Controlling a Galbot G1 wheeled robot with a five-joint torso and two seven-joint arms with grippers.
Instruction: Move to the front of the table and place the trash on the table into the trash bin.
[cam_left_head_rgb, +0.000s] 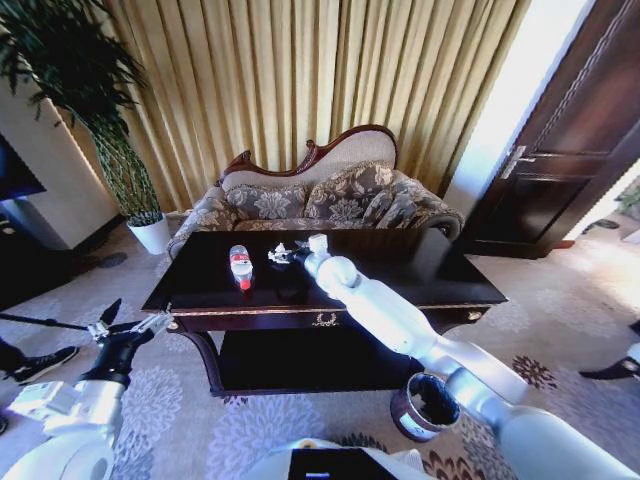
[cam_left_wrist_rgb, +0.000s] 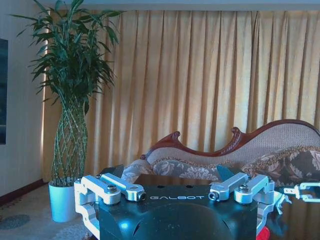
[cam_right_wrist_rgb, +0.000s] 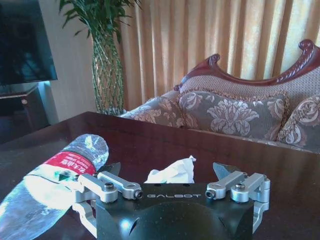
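Now lining up on the paper scrap.
I hold the right tool (cam_left_head_rgb: 296, 255), jaws apart, over the tabletop (cam_left_head_rgb: 430, 270), straddling the crumpled paper (cam_right_wrist_rgb: 173, 171); left tool (cam_left_head_rgb: 128, 322) waits apart.

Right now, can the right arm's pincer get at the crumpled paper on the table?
Probably yes: the right pincer is open just short of the paper, with bare table around and the bottle off to one side.

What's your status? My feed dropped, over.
Right hand open over the crumpled white paper scrap. Left hand open, idle off the dark wooden table's left corner. Clear plastic red-labelled bottle beside the paper.
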